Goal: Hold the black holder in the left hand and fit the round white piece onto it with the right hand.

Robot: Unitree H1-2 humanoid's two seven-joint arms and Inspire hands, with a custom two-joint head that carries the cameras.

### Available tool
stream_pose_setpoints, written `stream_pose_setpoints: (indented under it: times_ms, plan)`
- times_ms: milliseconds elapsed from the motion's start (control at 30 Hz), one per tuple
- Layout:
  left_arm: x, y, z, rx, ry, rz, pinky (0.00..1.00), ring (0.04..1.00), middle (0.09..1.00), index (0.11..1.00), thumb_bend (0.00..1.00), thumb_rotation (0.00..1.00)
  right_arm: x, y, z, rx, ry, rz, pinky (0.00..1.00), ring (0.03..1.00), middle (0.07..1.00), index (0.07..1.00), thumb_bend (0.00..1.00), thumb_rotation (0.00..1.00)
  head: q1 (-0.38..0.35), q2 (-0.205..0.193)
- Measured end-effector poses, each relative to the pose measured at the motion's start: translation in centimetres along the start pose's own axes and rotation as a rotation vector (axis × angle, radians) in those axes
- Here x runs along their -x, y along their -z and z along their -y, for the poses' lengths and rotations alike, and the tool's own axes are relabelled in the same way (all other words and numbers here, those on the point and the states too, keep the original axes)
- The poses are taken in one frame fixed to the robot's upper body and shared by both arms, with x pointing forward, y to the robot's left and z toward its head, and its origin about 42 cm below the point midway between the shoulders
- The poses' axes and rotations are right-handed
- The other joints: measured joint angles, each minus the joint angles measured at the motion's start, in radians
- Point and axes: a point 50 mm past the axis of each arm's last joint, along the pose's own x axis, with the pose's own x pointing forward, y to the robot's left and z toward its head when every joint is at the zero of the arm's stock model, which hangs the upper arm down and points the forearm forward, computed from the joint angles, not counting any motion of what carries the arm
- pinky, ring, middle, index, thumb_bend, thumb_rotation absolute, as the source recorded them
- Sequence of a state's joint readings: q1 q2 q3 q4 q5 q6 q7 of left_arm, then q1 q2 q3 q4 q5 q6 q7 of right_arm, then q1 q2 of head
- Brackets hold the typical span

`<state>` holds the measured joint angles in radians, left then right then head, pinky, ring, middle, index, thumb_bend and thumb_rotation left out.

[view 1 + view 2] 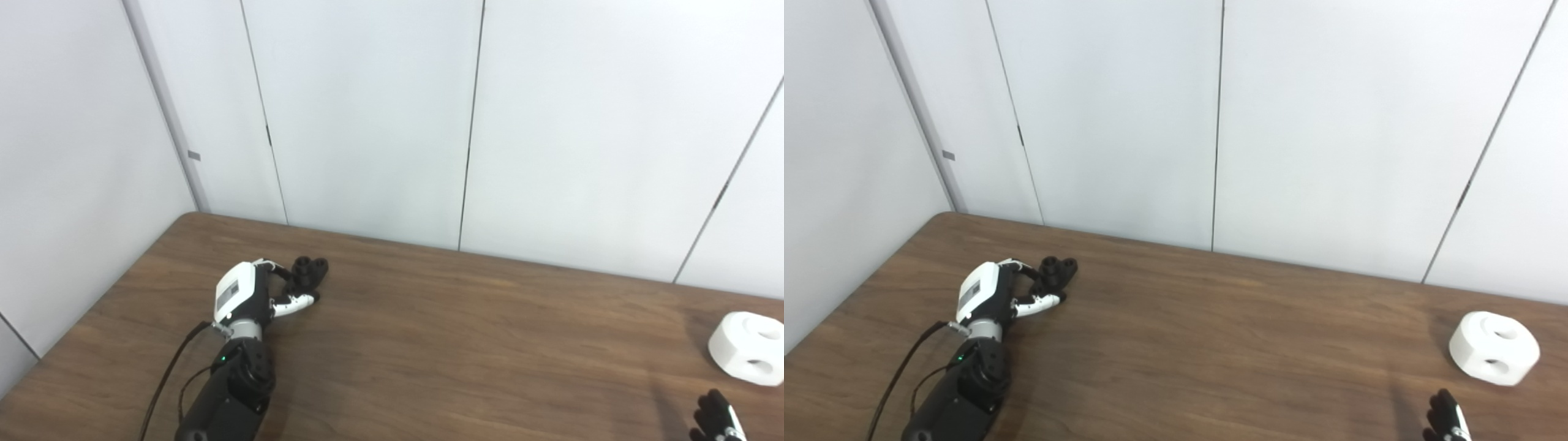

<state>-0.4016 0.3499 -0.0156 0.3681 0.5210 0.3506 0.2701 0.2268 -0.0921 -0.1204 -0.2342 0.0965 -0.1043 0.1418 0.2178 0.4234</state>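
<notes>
Left hand [257, 294] lies low over the far-left part of the wooden table [429, 343], its arm entering from the near-left edge with a black cable trailing beside the forearm. Fingers and thumb are curled around the black holder [308, 272], which sits on the table surface at the fingertips; contact looks made on both sides of the holder, though whether it is lifted or still resting cannot be told. The holder shows round socket openings on its top.

Round white piece [1494, 347] rests on the table at the far right, well apart from the holder. It has a hole in its top face and another in its near side.

Right hand [1447, 421] is barely in view at the near-right edge: only dark fingertips show, near the white piece but not touching it. Whether its fingers are spread or closed cannot be told.

White wall panels [367, 110] stand behind the table.
</notes>
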Motion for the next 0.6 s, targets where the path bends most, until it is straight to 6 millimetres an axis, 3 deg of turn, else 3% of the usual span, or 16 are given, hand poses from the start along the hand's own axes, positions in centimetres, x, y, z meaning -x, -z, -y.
stream_pose_setpoints:
  times_ms: [33,133,600]
  plan:
    - [-0.04,-0.02,-0.01,0.006,0.001,-0.001,1.0,0.958,0.89,0.503,0.58,0.1,0.0,0.01,-0.02,-0.005,-0.001,-0.003,1.0,1.0,1.0,1.0,0.72,1.0,0.0,0.0]
    - [-0.08,-0.01,0.02,0.015,0.002,0.002,0.99,0.963,0.889,0.488,0.53,0.07,-0.01,0.08,-0.07,-0.018,-0.003,-0.016,1.0,1.0,1.0,1.0,0.69,1.0,0.0,0.0]
    - [-0.31,-0.05,0.43,0.012,-0.01,0.04,0.95,0.951,0.86,0.484,0.52,0.04,0.01,0.06,-0.14,-0.031,-0.003,-0.015,1.0,1.0,1.0,1.0,0.68,1.0,-0.003,0.002]
